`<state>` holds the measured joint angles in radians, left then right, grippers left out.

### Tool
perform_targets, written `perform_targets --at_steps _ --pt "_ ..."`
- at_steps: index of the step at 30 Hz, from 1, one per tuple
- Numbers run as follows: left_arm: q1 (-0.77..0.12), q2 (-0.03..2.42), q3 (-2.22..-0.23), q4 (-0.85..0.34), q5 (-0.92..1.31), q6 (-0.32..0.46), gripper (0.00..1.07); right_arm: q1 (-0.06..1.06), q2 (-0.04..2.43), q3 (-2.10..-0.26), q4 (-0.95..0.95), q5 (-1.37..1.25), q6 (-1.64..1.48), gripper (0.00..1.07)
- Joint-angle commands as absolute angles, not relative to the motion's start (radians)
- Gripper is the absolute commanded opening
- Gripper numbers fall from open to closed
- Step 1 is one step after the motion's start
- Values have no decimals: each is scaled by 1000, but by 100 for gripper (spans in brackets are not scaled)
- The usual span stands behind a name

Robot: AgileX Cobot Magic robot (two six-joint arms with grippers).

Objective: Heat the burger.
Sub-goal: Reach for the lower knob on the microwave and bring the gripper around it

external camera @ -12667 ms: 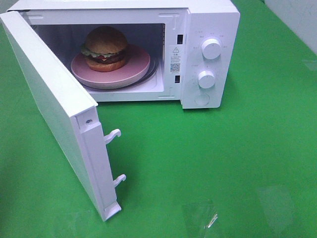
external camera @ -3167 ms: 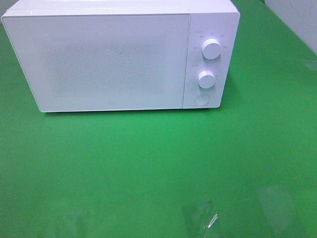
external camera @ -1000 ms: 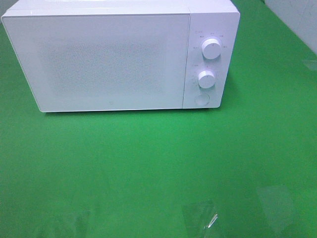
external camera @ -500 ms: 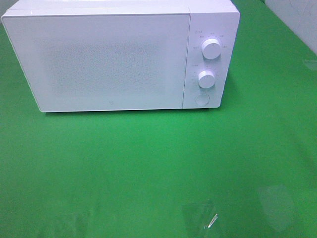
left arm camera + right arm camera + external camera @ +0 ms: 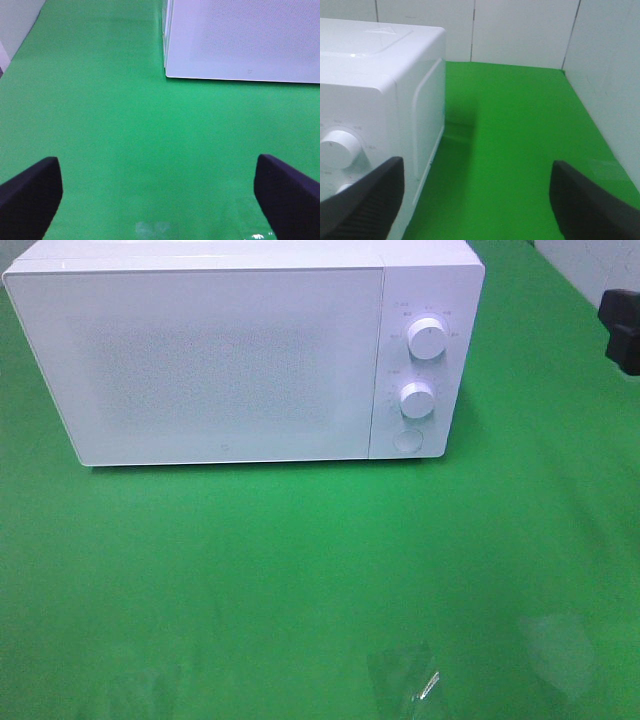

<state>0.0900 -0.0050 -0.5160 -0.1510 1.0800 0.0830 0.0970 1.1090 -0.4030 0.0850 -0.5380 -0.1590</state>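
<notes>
Right end effector (image 5: pixel 477 205), jaws apart, hovered beside the shut white boxy microwave (image 5: pixel 220 360); starting the heat likely called for turning its lower round white dial (image 5: pixel 417 399).

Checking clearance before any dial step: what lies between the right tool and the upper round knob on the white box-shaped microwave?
Only bare green cloth lies between the right tool and the upper round knob of the white box-shaped microwave. The exterior high view shows this stretch.
</notes>
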Motion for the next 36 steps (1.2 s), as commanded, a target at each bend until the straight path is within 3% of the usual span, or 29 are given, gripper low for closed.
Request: perform_targets --at_steps 1,8,18,29,36 --pt "92 -21 -517 -152 1067 82 98 126 1149 -386 213 -594 -232 80" --pt "92 -21 -517 -152 1067 82 98 244 1196 -386 286 -651 -288 82" --pt "92 -21 -517 -152 1067 82 98 590 1430 -386 706 -1050 -511 80" --pt "92 -21 -517 -152 1067 82 98 768 1630 -442 857 -1209 -470 78" --pt "92 -21 -517 -152 1067 82 98 774 1717 -489 850 -1220 -390 77"
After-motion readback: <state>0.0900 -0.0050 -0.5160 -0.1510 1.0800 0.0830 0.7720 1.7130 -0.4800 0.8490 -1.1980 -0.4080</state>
